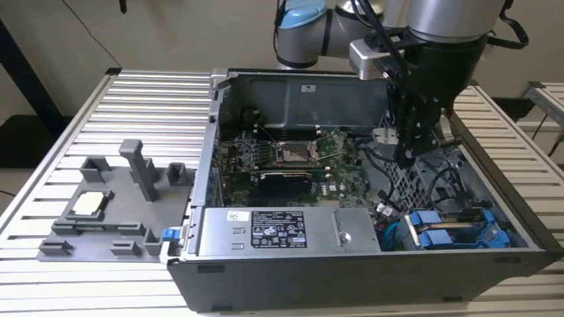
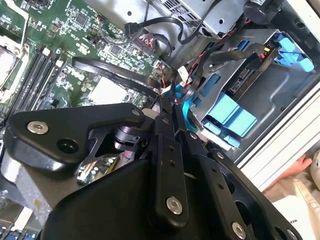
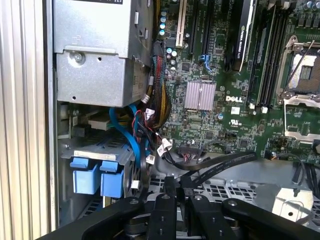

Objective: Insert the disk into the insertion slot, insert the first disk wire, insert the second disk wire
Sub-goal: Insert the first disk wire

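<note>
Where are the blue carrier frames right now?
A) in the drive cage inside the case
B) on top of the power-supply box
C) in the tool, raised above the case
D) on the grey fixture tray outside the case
A: the blue carrier frames sit in the grey metal drive cage inside the case, on the exterior view's right of the power-supply box.

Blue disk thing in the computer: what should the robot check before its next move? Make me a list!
1. Disk sits in its slot: ok.
2. Gripper is inside the computer case, near the disk: ok.
3. Gripper holds the blue wire: cannot tell.
4. Black cables clear of the gripper: not ok, they lie right beside it.
5. Blue wire plugged into the disk: cannot tell.
</note>
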Motion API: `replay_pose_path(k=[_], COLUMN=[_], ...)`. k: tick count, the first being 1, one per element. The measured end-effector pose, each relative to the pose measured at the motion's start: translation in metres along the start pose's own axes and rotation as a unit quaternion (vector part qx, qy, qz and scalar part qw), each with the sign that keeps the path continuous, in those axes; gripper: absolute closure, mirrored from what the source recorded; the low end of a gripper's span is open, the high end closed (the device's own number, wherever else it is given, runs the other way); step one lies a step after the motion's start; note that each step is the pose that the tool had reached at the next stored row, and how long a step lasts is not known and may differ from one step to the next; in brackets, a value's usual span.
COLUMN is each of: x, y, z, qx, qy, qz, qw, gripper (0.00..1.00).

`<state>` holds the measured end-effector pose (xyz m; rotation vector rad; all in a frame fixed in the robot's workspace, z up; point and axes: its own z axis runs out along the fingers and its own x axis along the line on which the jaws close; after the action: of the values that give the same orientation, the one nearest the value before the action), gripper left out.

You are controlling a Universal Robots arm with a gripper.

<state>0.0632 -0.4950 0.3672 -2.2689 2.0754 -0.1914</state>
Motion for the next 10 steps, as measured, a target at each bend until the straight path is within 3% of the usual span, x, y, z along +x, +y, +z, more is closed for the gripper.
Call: replay_pose_path(k=[10], x=[0.0167], y=[-0.0115], z=[0.0021], qx=[-0.0152], qy=[-0.0012], qz=[-0.001], qw=[0.9999], gripper=[0.84])
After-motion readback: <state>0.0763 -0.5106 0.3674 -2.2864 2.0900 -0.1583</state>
